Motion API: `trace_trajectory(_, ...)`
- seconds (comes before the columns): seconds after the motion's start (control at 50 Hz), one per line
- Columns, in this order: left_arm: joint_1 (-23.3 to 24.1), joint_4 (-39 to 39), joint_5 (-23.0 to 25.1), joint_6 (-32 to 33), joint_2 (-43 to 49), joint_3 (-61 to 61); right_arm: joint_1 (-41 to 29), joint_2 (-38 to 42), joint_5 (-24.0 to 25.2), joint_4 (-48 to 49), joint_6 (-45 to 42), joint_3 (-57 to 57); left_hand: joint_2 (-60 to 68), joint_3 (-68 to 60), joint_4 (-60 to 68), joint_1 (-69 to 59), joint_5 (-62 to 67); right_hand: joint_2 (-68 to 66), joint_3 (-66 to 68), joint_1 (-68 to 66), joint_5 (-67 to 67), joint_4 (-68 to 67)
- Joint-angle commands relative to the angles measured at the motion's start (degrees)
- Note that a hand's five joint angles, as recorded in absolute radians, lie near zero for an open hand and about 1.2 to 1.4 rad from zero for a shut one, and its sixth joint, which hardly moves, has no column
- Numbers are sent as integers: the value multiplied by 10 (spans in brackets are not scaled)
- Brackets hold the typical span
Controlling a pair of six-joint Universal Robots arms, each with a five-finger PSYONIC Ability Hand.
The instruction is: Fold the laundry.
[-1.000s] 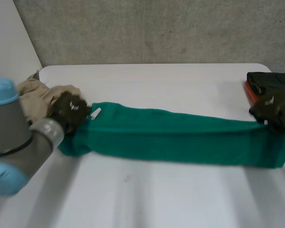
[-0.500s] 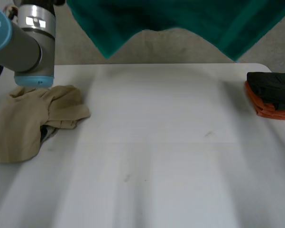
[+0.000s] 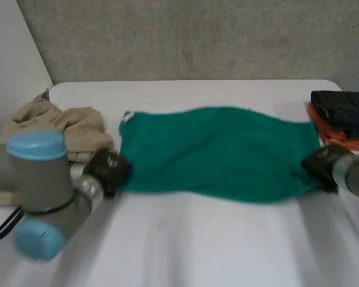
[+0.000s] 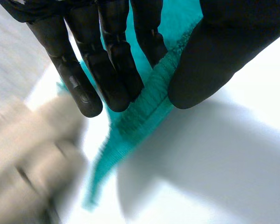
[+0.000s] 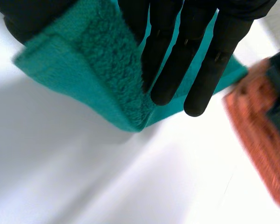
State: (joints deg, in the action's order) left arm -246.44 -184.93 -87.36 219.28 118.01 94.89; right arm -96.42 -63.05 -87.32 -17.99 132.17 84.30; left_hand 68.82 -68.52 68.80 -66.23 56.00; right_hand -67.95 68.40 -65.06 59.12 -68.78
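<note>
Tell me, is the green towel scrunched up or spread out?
Spread out. The green towel lies wide on the table, the left hand and right hand pinching its near corners.

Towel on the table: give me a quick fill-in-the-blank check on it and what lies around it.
The towel spread on the table is ____ in colour.
The left hand pinches its near left ____.
The crumpled beige cloth lies beside the robot's ____ hand.
The folded pile by the right hand is black on top and ____ below.
Missing words: green; corner; left; orange.
</note>
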Motion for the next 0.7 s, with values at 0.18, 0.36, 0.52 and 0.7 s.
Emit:
trace_trajectory(0.18, 14, 131, -27, 46, -95, 64, 92, -134, 11, -10, -141, 148, 112, -115, 112, -138, 140, -120, 116, -149, 109, -112)
trace_trajectory(0.36, 15, 34, -29, 38, 69, -147, 35, 2, 6, 109, -43, 4, 112, -115, 112, -138, 140, -120, 116, -149, 109, -112)
trace_trajectory(0.52, 25, 8, -30, 38, 172, -294, 23, 107, -29, 169, -39, -96, 112, -115, 112, -138, 140, -120, 116, -149, 109, -112)
trace_trajectory(0.7, 27, -6, -27, 37, 247, -412, 4, 184, -58, 181, -38, -204, 112, -115, 112, -138, 140, -120, 116, -149, 109, -112)
